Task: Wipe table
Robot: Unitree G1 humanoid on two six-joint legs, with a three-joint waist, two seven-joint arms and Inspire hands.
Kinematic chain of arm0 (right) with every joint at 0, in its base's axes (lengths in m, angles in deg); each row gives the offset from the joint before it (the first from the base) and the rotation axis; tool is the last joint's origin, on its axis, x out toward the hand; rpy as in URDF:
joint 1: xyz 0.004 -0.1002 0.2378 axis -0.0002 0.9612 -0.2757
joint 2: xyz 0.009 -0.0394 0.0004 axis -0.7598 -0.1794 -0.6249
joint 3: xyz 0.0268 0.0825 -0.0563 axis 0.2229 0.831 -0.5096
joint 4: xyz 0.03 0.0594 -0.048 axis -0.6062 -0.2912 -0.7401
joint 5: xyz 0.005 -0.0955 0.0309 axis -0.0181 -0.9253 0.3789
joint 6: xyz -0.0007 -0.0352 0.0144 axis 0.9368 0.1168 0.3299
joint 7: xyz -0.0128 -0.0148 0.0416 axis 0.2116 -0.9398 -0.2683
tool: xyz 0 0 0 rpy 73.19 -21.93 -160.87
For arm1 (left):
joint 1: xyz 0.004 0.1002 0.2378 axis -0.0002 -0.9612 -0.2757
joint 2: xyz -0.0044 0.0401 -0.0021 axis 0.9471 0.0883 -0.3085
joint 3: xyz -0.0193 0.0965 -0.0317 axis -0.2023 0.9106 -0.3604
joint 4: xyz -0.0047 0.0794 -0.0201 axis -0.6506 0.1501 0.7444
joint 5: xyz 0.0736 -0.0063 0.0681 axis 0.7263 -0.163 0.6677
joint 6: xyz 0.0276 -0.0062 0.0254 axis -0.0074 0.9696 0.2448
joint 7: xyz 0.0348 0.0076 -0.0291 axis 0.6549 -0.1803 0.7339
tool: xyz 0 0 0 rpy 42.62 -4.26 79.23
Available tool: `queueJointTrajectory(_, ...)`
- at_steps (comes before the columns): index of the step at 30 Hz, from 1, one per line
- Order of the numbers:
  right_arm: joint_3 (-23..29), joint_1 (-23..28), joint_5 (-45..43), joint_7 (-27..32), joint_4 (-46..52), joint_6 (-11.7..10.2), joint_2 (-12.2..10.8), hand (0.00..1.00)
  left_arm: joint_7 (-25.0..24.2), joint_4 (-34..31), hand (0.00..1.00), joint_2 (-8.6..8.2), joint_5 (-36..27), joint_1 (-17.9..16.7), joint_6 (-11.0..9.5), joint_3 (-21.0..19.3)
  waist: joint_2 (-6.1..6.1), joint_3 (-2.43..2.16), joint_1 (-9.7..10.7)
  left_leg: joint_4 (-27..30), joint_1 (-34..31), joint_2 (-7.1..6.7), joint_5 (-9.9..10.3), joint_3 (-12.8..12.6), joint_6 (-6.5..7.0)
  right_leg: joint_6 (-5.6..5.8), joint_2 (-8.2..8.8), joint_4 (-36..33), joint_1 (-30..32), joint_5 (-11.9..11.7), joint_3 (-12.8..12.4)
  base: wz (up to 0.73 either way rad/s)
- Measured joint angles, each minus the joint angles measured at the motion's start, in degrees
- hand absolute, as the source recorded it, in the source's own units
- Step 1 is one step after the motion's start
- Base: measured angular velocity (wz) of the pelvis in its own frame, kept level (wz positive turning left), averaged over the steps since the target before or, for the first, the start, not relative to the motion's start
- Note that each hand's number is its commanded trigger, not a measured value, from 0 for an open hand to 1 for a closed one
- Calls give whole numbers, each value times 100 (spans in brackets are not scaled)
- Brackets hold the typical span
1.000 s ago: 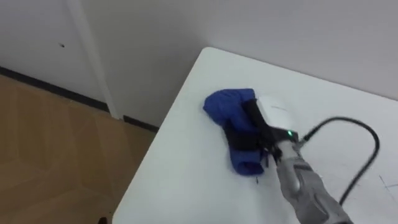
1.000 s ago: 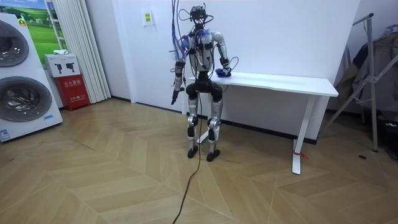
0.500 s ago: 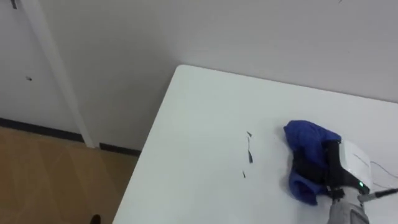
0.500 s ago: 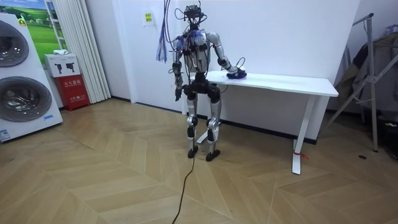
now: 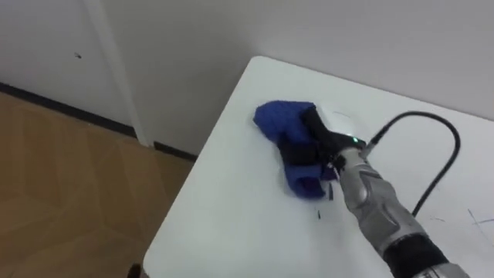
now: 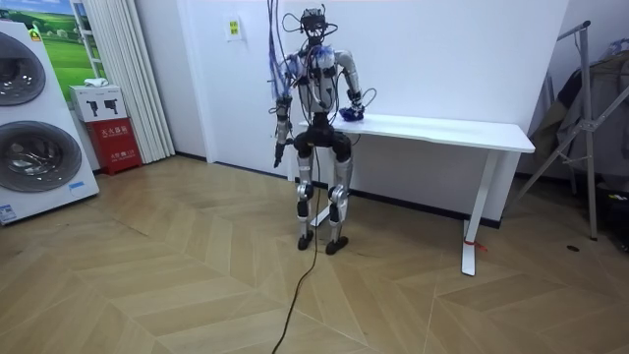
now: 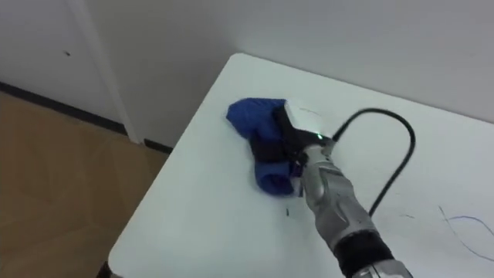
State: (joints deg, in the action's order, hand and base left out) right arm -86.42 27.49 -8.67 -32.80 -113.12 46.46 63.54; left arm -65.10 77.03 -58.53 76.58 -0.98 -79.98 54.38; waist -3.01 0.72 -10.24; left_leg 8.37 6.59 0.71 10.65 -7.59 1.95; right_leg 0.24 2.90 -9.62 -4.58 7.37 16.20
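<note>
1. Standing at the end of the white surface [image 6: 442, 126] on the room view's left, close to a white wall.
2. Reaching in from lower right with right hand [image 5: 310, 148], laid on top of blue cloth [image 5: 276, 122].
3. Clamped on the cloth: dark fingers [image 5: 297, 158] curled over the bunched fabric, with a fold hanging out below them.
4. Pressing cloth onto the surface near its far left corner, close to the left edge.
5. Hanging left hand [image 6: 276, 152] low beside the hip in the room view; cannot tell whether apart or together at that range.
6. Small dark marks [image 5: 318, 215] on the surface just nearer than the cloth; thin blue scribble [image 7: 463, 224] well off to the right.
7. Wooden floor [image 5: 69, 177] past the left edge; stacked washing machines [image 6: 34, 147] and red box [image 6: 116, 133] at the room view's left.
</note>
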Motion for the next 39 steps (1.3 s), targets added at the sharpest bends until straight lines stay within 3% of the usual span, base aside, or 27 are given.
queueJointTrajectory(3,880,1288,711,934,-5,-670,38,100,-60,8,0,35,615,-132,5,-477,-48,-44,452,3,217,-111,9,-277,15,171,171,-166,-174,129,-35,14)
queueJointTrajectory(4,1027,1474,839,1070,-5,-714,61,100,-61,14,0,37,735,-130,4,-566,-50,-56,502,9,243,-132,11,-339,19,195,207,-243,-174,160,-41,-9)
queueJointTrajectory(6,1345,1991,1095,1486,-102,-731,367,100,-59,12,0,25,1089,-44,3,-794,9,-94,577,166,278,-159,126,-491,192,239,332,-610,-143,276,4,-25)
queueJointTrajectory(8,1424,2043,1365,1673,-360,-683,501,100,-39,14,0,60,1118,100,0,-792,60,-112,566,397,263,-130,306,-507,295,318,461,-1087,-31,391,178,-21)
queueJointTrajectory(10,1414,1865,1478,1699,-388,-364,486,100,11,20,0,49,1023,276,-42,-682,135,-110,514,678,188,-42,528,-633,329,367,707,-1956,211,568,375,-20)
queueJointTrajectory(12,1170,1321,1458,1749,-491,378,291,100,113,102,0,93,987,487,-262,-532,191,-98,2,1078,106,199,767,-1034,273,352,1296,-2857,363,788,419,-78)
queueJointTrajectory(13,1025,1120,1458,1738,-539,559,223,100,170,217,0,150,964,545,-328,-467,203,-93,-138,1197,42,299,831,-1106,238,357,1417,-2921,377,794,437,-110)
queueJointTrajectory(14,666,697,1347,1635,-563,834,55,100,230,492,0,290,946,705,-361,-342,211,-88,-372,1536,-225,525,941,-1113,147,365,1633,-2896,393,790,449,-107)
queueJointTrajectory(15,251,213,1238,1441,-581,933,-84,100,235,695,0,395,903,845,-326,-215,221,-77,-592,1857,-525,702,1025,-942,68,412,1840,-2726,457,767,450,-103)
queueJointTrajectory(17,-195,-539,808,1090,-635,824,-345,100,186,706,0,485,857,861,-275,-78,209,-26,-723,2248,-1046,874,1083,-516,-54,574,2004,-2123,429,662,459,-49)
queueJointTrajectory(18,-285,-851,669,935,-624,595,-364,100,115,704,0,491,836,941,-280,38,205,-14,-748,2388,-1442,960,1021,-229,-160,666,2038,-1647,324,531,502,22)
queueJointTrajectory(19,-297,-948,669,880,-613,530,-361,100,65,705,0,490,801,958,-285,77,188,-14,-756,2396,-1584,967,956,-92,-216,706,2073,-1445,277,451,523,73)
queueJointTrajectory(22,-286,-867,646,822,-621,409,-290,100,-77,649,0,570,579,791,-184,54,47,-6,-743,2353,-1803,1105,702,269,-526,692,2048,-812,139,23,565,70)
queueJointTrajectory(24,-86,-487,630,836,-546,229,-260,100,-98,603,0,614,341,634,-167,-154,-23,-1,-599,2235,-1771,1285,553,592,-852,737,1743,-571,130,-79,717,61)
queueJointTrajectory(25,28,-198,509,855,-407,132,-223,100,-93,604,0,674,188,536,-167,-345,-63,23,-427,2147,-1740,1461,438,738,-1107,854,1509,-618,203,-137,899,81)
queueJointTrajectory(26,221,158,372,917,-293,20,-181,100,-76,593,0,645,111,421,-137,-471,-37,-54,-254,2106,-1707,1722,277,705,-1234,1013,1349,-939,152,201,1078,91)
queueJointTrajectory(27,458,585,226,997,-82,-26,-82,100,-75,585,0,555,91,338,-132,-466,-8,-94,-182,2096,-1638,1890,114,464,-1026,800,1225,-1091,75,455,1252,75)
queueJointTrajectory(28,555,755,198,999,42,-31,-32,100,-75,582,0,498,91,303,-132,-460,-3,-90,-143,2181,-1599,1861,104,291,-991,692,1190,-1101,30,519,1328,53)
queueJointTrajectory(29,638,926,193,976,151,-28,39,100,-74,577,0,394,91,249,-132,-455,17,-65,-46,2372,-1561,1745,164,-63,-891,566,1105,-1078,-32,586,1433,32)
queueJointTrajectory(30,666,933,202,914,167,-18,76,100,-70,577,0,302,94,248,-129,-448,28,-56,28,2440,-1496,1523,266,-248,-719,452,1042,-1026,-51,591,1469,19)
queueJointTrajectory(31,662,907,198,840,180,-10,102,100,-69,578,0,248,93,269,-133,-455,53,-52,12,2426,-1442,1408,318,-305,-636,334,999,-984,-44,589,1436,-24)
queueJointTrajectory(32,569,781,188,653,229,36,133,100,-67,580,0,157,84,342,-150,-444,102,-4,-122,2363,-1279,1130,415,-408,-513,175,954,-966,-2,581,1317,-64)
queueJointTrajectory(33,405,611,186,464,305,191,140,100,-69,578,0,84,25,416,-161,-413,158,7,-302,2175,-1154,836,489,-512,-397,61,888,-952,97,566,1132,-74)
queueJointTrajectory(34,309,541,182,373,382,294,141,100,-67,574,0,59,-4,459,-169,-390,179,4,-393,1997,-1097,697,494,-511,-382,36,850,-941,168,553,1044,-81)
queueJointTrajectory(35,77,372,32,164,560,500,144,100,-55,571,0,3,-104,531,-178,-383,191,-5,-589,1548,-946,474,464,-505,-211,-85,774,-932,318,527,876,-91)
queueJointTrajectory(36,-247,109,-208,-73,694,669,131,100,-40,575,0,-6,-163,566,-174,-382,157,16,-782,1212,-825,400,291,-465,-224,-253,691,-900,483,481,663,-93)
queueJointTrajectory(39,-712,-360,-492,-377,775,686,-21,100,-17,314,0,-63,-216,459,18,-385,174,20,-852,821,-741,396,117,-309,-311,-502,441,-613,563,383,387,-45)
